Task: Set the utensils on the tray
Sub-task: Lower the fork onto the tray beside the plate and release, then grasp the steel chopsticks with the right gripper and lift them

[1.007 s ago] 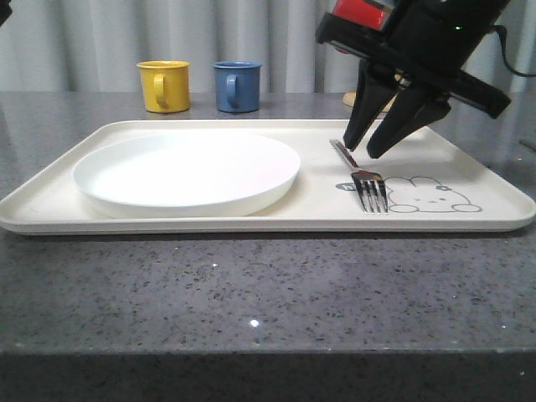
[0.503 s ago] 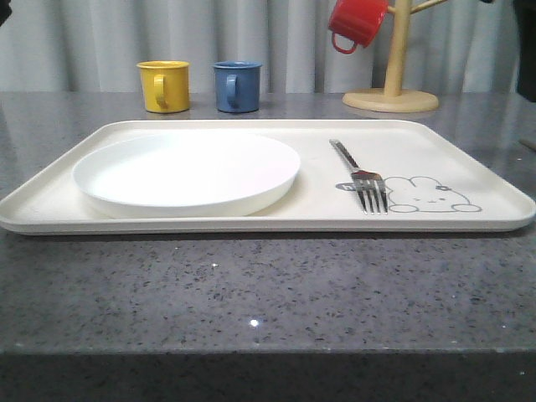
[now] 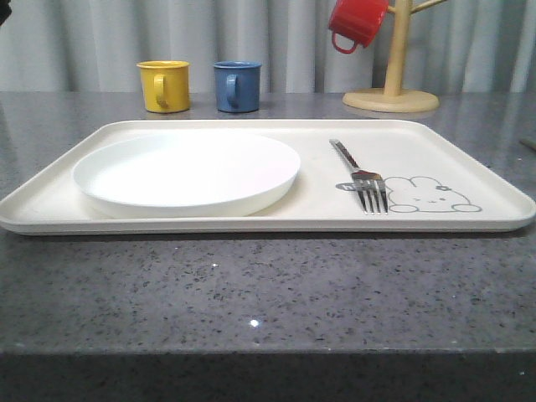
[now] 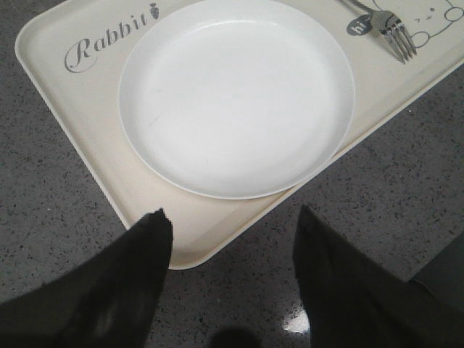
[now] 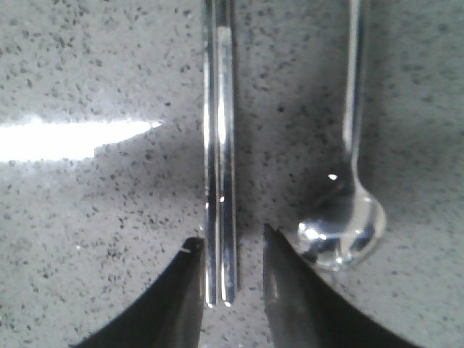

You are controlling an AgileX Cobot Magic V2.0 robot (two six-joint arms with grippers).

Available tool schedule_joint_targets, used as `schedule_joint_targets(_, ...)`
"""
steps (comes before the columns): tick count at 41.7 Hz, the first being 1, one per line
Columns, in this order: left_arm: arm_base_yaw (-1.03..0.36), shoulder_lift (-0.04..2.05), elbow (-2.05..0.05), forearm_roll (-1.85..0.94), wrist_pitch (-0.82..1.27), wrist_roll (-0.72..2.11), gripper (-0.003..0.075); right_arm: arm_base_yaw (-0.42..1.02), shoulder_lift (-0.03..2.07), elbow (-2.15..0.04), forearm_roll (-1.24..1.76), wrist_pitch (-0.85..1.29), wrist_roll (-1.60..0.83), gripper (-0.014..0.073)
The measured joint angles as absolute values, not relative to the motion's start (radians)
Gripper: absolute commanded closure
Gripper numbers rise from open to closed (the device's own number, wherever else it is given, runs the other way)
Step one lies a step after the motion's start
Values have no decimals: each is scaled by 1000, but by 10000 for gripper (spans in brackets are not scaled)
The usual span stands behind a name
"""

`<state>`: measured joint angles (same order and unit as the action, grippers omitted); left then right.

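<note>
A silver fork lies on the cream tray, just left of the bunny drawing, tines toward the front. In the right wrist view a pair of chopsticks lies side by side on the grey counter. My right gripper is open above their near end: the fingers are on either side and touch neither chopstick. A spoon lies beside them, bowl near one finger. My left gripper hangs part open and holds nothing, above the tray corner and counter; the fork shows far off.
A round white plate takes up the tray's left half. Yellow mug and blue mug stand behind the tray. A wooden mug tree with a red mug stands at the back right.
My right arm, which hung over the fork's handle a second ago, has left the front view. The fork stays where it lay on the tray.
</note>
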<state>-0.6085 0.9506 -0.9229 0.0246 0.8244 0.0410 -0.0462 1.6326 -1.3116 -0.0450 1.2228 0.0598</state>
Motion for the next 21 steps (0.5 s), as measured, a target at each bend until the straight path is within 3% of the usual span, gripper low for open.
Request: schedule_joint_targets(21,-608,951,-923,25,824,41,332,-46,1697,-1312,-12,1158,58,358)
